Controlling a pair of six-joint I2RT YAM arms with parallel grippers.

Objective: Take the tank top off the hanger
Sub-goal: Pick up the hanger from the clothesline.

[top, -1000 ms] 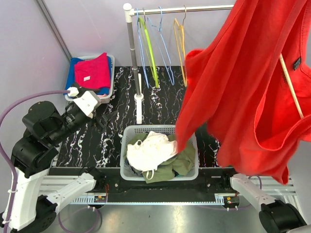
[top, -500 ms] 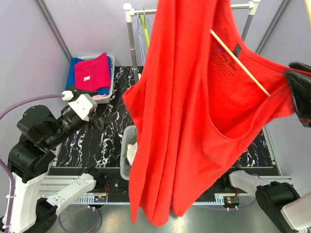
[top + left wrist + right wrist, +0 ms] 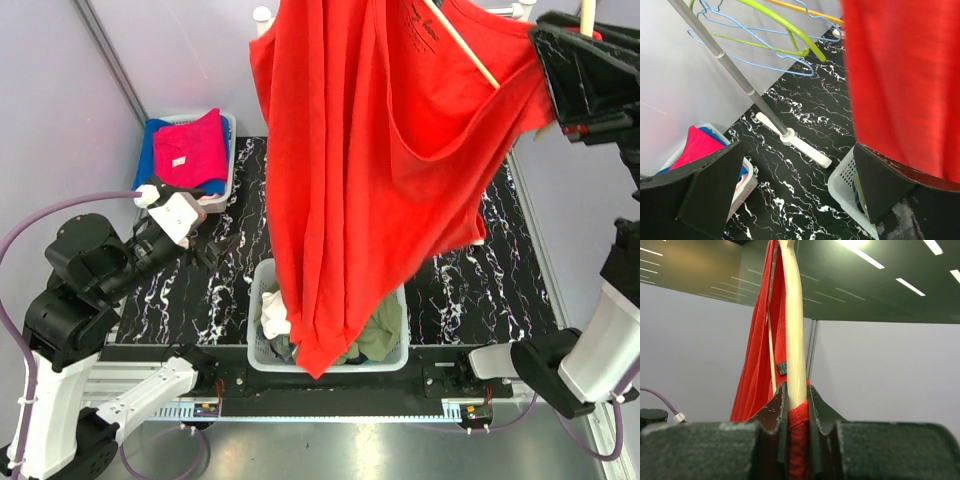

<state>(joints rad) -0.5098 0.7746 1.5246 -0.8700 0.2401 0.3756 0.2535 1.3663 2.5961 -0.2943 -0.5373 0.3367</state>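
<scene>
While the right gripper (image 3: 796,404) sits high above and to the right of the white plastic laundry basket (image 3: 262,290), I can see its jaws drawn in tight on the pale wooden hanger (image 3: 794,330). A fold of the red tank top (image 3: 370,180) is pinched in alongside the wood. On the wrist camera the hanger's arm rises straight up out of the narrow gap between the two black fingers (image 3: 771,412), and red fabric bunches just beneath it. From overhead, the tank top is on the hanger. It drapes from the top of the view down over the basket, and its lowest corner hangs across the basket's near rim, hiding much of what lies inside. One thin hanger arm slants across the neckline.

The left gripper (image 3: 797,187) is spread wide and holds nothing. It hovers to the left of the basket, above the black marbled table (image 3: 470,280), touching neither garment nor basket. Between its fingers I see the metal clothes rail (image 3: 740,80) standing behind the basket, with coloured wire hangers (image 3: 790,30) on it. A small pale basket (image 3: 232,160) of folded pink and blue clothes sits well off to the basket's left rear.
</scene>
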